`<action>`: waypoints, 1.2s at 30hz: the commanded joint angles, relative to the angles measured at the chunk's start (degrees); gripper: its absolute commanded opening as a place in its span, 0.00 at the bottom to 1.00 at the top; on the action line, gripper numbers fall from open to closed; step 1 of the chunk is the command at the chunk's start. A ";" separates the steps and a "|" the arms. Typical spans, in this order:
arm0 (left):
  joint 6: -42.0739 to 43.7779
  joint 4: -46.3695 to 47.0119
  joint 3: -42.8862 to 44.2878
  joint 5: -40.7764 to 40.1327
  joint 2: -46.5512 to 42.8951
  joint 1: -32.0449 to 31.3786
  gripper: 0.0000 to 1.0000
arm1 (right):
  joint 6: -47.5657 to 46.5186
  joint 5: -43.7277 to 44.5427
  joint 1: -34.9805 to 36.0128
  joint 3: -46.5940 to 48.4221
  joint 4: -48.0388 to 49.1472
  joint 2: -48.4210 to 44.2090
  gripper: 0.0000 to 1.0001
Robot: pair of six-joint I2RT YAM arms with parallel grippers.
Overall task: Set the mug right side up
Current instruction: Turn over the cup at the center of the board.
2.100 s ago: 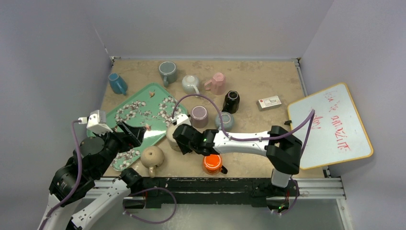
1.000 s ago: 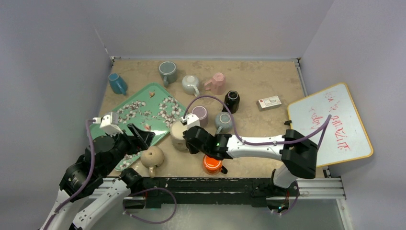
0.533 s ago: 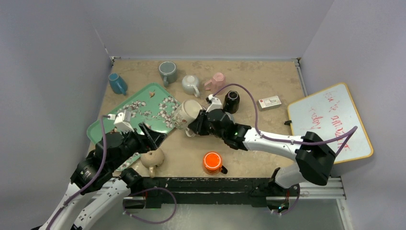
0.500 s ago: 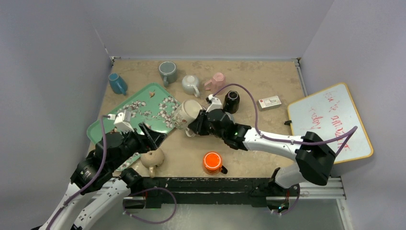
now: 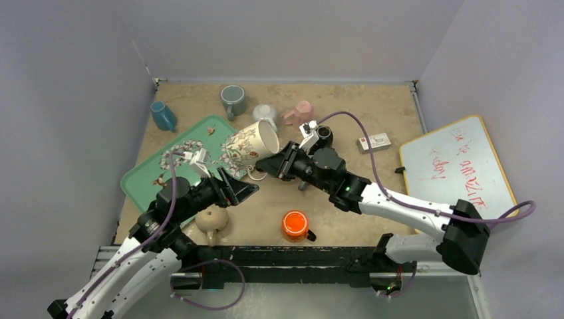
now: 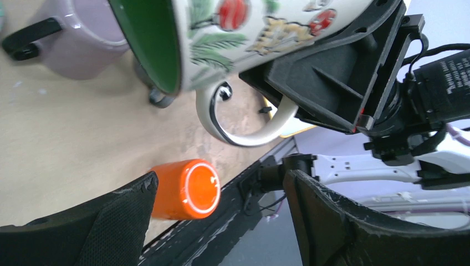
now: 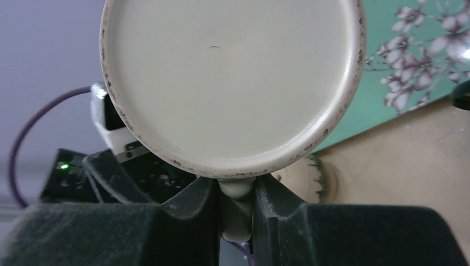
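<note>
my right tool (image 7: 235, 202) is clenched on the handle (image 6: 244, 119) of the painted mug (image 5: 249, 143), so the mug hangs above the worktop (image 5: 372, 113) on its side, green mouth toward my left arm, base toward my right wrist. holding it by the handle should leave room to swing it upright. my left tool (image 5: 238, 187) is spread wide and empty just below, probably to steady it. the beige worktop is crowded: an orange mug (image 5: 293, 226), a floral tray (image 5: 143, 176), a whiteboard (image 5: 459, 173), with pale walls (image 5: 299, 33) around.
</note>
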 commanded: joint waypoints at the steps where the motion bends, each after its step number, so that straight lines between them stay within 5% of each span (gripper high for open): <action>1: -3.72 17.52 -2.45 5.61 2.26 -0.07 0.85 | 5.52 -3.64 -0.34 0.06 16.63 -4.63 0.00; 7: -6.00 30.16 -5.82 6.40 2.53 0.00 0.85 | 9.69 -5.56 -0.34 -3.17 22.20 -6.34 0.00; 20: -11.98 41.04 -11.01 3.40 1.14 -0.03 0.53 | 15.26 -9.04 -0.34 -6.87 29.52 -7.06 0.00; 30: -21.89 60.49 -18.02 1.90 3.92 -0.02 0.50 | 18.58 -12.11 -0.34 -9.11 36.24 -4.07 0.00; 36: -21.37 59.18 -17.17 1.65 6.62 0.01 0.43 | 20.46 -14.24 -0.37 -10.84 39.23 -2.52 0.00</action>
